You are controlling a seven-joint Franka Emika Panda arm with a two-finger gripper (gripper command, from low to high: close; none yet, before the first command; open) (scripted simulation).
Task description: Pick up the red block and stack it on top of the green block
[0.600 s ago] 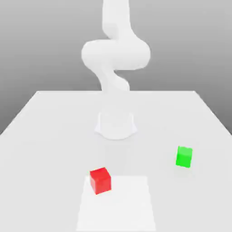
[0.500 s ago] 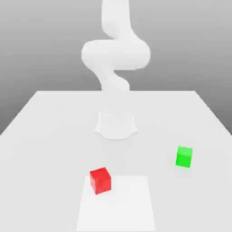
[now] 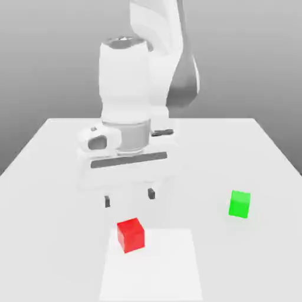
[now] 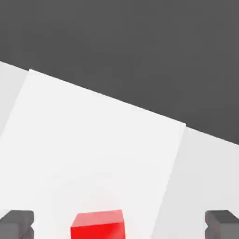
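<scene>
The red block (image 3: 131, 235) rests on the white table (image 3: 53, 194) near its front, on the corner of a brighter white square patch (image 3: 153, 265). My gripper (image 3: 128, 198) hangs open just above and behind the block, its two dark fingertips (image 3: 107, 202) spread wide with nothing between them. In the hand view the red block (image 4: 98, 225) lies between the two dark fingertips (image 4: 17, 224), which stand far apart on either side of it. The green block (image 3: 239, 204) sits alone on the table toward the exterior view's right, apart from the gripper.
The white arm (image 3: 147, 65) rises behind the gripper at the table's middle. The table's far edge (image 3: 150, 120) meets a grey backdrop. In the hand view, dark floor (image 4: 140, 51) lies beyond the table's edge.
The arm has swung down and forward: the gripper now hangs low just behind the red block, where before only the raised arm and its base showed. Both blocks stayed put.
</scene>
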